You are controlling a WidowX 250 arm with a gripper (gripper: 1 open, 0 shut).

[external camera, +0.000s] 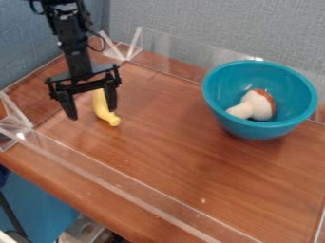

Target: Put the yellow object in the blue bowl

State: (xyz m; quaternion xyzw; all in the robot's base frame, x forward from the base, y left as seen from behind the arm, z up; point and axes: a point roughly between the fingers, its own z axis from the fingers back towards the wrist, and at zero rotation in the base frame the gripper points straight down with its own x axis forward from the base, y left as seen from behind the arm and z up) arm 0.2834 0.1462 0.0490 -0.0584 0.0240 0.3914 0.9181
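Note:
The yellow object (105, 111), a small curved banana, lies on the wooden table at the left. My gripper (87, 103) hangs straight down over it with its two dark fingers spread wide, one on each side of the banana's upper half. It is open and holds nothing. The banana's lower end sticks out below the fingers. The blue bowl (295, 115) stands at the right, well apart from the gripper.
Inside the bowl sits a white and reddish-brown lump (254, 105). A clear acrylic wall (114, 195) runs along the table's front edge and left side. Blue-grey fabric forms the backdrop behind the table.

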